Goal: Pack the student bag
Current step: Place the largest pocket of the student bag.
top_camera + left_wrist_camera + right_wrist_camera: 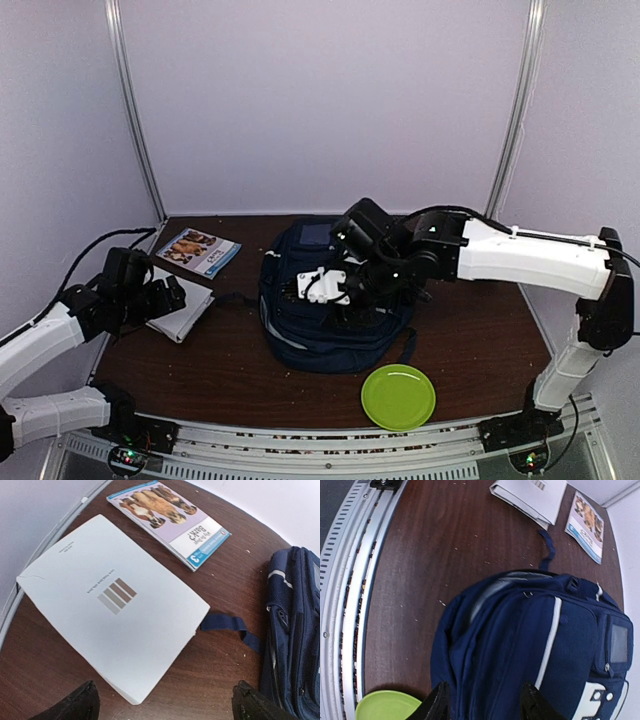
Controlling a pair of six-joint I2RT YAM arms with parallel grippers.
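The student bag (320, 325) lies flat in the middle of the worktop (480, 340) with its white-striped front facing up, a lime-green plate (398, 396) near it on the side toward the arms. The right gripper (485, 705) hangs directly over the bag with its jaws parted, released, navy fabric showing between the fingers. The left gripper (162, 707) is spread wide and released over the near edge of a white booklet (115, 605), which lies just beside a dog-cover book (170, 520) to the left of the bag.
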